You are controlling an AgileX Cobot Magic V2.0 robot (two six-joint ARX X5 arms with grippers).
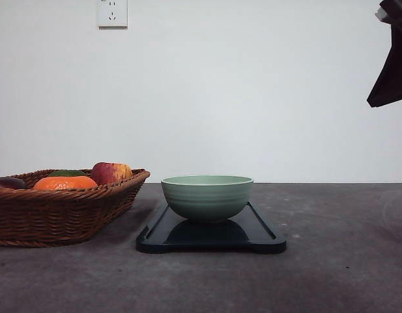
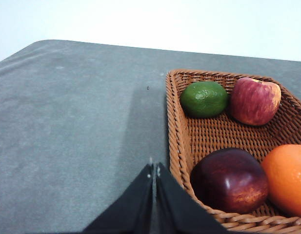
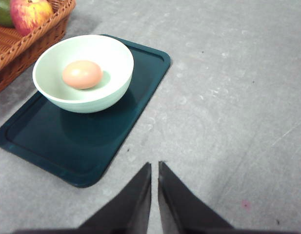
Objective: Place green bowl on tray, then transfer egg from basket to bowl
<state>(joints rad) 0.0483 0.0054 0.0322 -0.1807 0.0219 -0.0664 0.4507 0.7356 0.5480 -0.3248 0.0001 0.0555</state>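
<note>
The green bowl point(image 1: 207, 197) stands upright on the tray point(image 1: 259, 236), toward the end nearer the basket point(image 1: 64, 212), and the egg point(image 3: 82, 74) lies inside it on the bottom, slightly off centre; judged from this, both steps look done. The basket sits just beside the tray on the grey surface point(image 1: 337, 274) and holds an orange point(image 2: 288, 178), a dark red apple point(image 2: 230, 180), a lighter red apple point(image 2: 254, 101) and a green fruit point(image 2: 204, 99). The left gripper point(image 2: 154, 171) has its fingers pressed together with nothing between them, just outside the basket's braided rim. The right gripper point(image 3: 154, 168) is likewise closed and empty, above bare surface near the tray's corner. Should the egg need handling again, it is probably light, smooth and fragile, so a gentle hold across its middle would suit. The bowl looks stiff, glazed and fairly heavy, best pinched at the rim.
</note>
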